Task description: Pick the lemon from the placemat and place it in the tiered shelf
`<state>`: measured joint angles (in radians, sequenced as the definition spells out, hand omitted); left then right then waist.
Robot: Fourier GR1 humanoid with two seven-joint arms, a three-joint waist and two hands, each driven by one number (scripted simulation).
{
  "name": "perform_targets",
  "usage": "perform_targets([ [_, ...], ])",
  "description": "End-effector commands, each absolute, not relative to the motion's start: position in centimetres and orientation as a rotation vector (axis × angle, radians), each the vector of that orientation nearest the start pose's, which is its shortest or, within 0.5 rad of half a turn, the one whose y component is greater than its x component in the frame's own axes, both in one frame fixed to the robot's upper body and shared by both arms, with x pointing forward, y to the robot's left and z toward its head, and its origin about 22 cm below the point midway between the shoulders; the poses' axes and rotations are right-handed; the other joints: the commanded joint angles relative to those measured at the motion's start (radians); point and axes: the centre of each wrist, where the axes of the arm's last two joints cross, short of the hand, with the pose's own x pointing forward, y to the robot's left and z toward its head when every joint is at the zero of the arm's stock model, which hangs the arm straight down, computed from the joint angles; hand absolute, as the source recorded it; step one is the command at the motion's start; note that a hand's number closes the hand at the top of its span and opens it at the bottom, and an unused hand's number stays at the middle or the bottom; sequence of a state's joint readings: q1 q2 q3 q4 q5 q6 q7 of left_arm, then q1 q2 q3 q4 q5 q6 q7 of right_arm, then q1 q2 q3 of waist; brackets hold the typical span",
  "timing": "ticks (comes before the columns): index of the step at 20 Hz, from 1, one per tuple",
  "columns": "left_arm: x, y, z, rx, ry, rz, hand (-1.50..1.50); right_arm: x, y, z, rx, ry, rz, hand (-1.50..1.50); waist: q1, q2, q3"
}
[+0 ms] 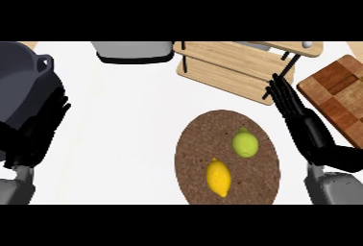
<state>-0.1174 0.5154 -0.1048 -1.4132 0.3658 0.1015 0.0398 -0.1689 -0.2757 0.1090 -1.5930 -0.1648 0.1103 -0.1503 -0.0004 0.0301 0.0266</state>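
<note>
A yellow lemon [218,178] lies on the lower middle of a round brown placemat [195,144]. A green lime [245,143] sits on the same mat, up and to the right of the lemon. The wooden tiered shelf [227,65] with black posts stands at the back, beyond the mat. My right hand [308,127] is open, fingers straight and pointing up, to the right of the mat between it and the checkered board. My left hand [35,132] rests open at the left edge, far from the mat.
A dark grey pot [21,81] with a handle fills the upper left, just above my left hand. A grey container [135,50] stands at the back centre. A checkered wooden cutting board [340,96] lies at the right.
</note>
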Motion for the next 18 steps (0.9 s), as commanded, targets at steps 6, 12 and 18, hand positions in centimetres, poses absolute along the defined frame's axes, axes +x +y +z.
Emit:
perform_targets([
  [6,24.1,33.7,-1.3,0.205,-1.151,0.069,0.0,24.4,-31.5,9.8,-0.418,-1.915,0.298,1.5,-0.049,-0.039,-0.028],
  [12,25.2,30.9,-3.0,0.102,-1.107,0.066,0.0,19.8,-33.2,3.8,-0.56,-1.489,0.194,-1.5,-0.015,-0.031,-0.027],
  [18,23.7,31.3,-2.5,0.099,-1.111,0.049,0.0,16.7,-32.5,7.8,-0.397,-1.535,0.467,-1.5,-0.007,-0.033,-0.027],
])
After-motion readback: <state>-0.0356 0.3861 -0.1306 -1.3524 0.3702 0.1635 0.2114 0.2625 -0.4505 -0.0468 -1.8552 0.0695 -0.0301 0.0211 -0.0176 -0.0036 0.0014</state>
